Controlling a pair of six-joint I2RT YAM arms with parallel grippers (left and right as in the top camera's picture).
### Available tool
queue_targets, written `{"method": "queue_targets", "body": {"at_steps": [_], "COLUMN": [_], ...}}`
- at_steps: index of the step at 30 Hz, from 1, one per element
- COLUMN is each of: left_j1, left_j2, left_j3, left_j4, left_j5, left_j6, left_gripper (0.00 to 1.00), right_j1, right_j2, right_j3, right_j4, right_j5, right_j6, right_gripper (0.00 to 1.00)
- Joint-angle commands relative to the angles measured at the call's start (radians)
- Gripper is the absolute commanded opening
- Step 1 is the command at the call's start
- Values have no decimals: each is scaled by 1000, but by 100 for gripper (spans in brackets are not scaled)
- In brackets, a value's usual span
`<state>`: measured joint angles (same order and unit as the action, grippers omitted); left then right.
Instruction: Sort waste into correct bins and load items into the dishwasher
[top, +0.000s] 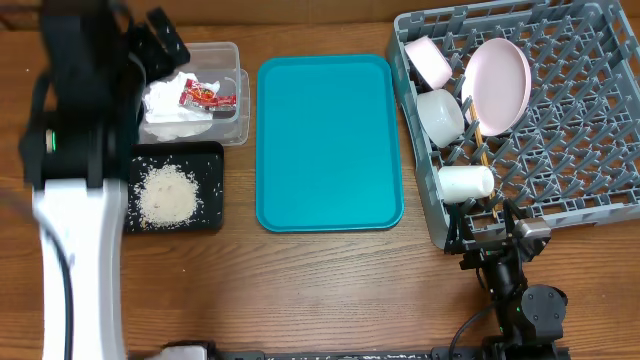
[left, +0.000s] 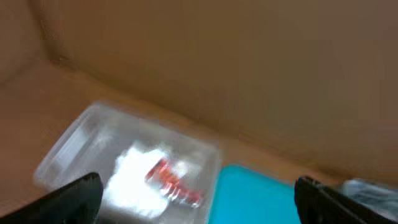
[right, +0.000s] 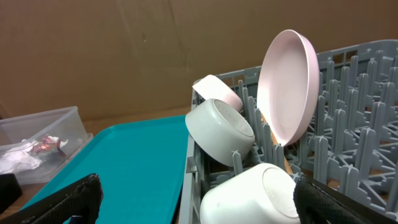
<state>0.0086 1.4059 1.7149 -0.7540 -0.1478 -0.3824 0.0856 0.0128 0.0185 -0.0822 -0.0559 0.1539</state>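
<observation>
The clear tub (top: 225, 55) holds the crumpled napkin (top: 170, 105) and the red wrapper (top: 203, 95); both also show blurred in the left wrist view (left: 134, 177) (left: 171, 180). Rice grains (top: 167, 193) lie in the black tray (top: 210, 155). The grey rack (top: 580, 170) holds the plate (top: 497, 85), two bowls (top: 430, 60) (top: 440, 115), the cup (top: 465, 182) and the chopsticks (top: 480, 150). My left gripper (left: 199, 208) is open and empty, above the tub. My right gripper (right: 202, 208) is open and empty, just before the cup (right: 249, 196) at the rack's near-left corner.
The teal serving tray (top: 330, 140) lies between the bins and the rack. My left arm (top: 80, 150) covers the table's left side and part of the black tray. My right arm's base (top: 525, 300) sits at the front edge. A cardboard wall stands behind the table.
</observation>
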Motion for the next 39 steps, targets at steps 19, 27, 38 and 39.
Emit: {"method": "queue_targets", "body": {"at_steps": [19, 27, 38, 39], "left_j1": [3, 3, 3, 4], "left_j2": [-1053, -1270, -1404, -1403], "left_j3": [-1451, -1685, -1710, -1710], "left_j4": [824, 885, 677, 677], "left_j5": [137, 107, 110, 116], "left_j6": [211, 223, 299, 309], "left_gripper": [100, 100, 100, 100], "right_j1": [-1, -1, -1, -1], "right_j2": [-10, -10, -10, -10], "right_j3": [-11, -11, -11, -11], "right_j4": [5, 5, 5, 5], "right_j5": [-8, -8, -8, -8], "right_j6": [4, 4, 4, 4], "right_gripper": [100, 100, 100, 100]}}
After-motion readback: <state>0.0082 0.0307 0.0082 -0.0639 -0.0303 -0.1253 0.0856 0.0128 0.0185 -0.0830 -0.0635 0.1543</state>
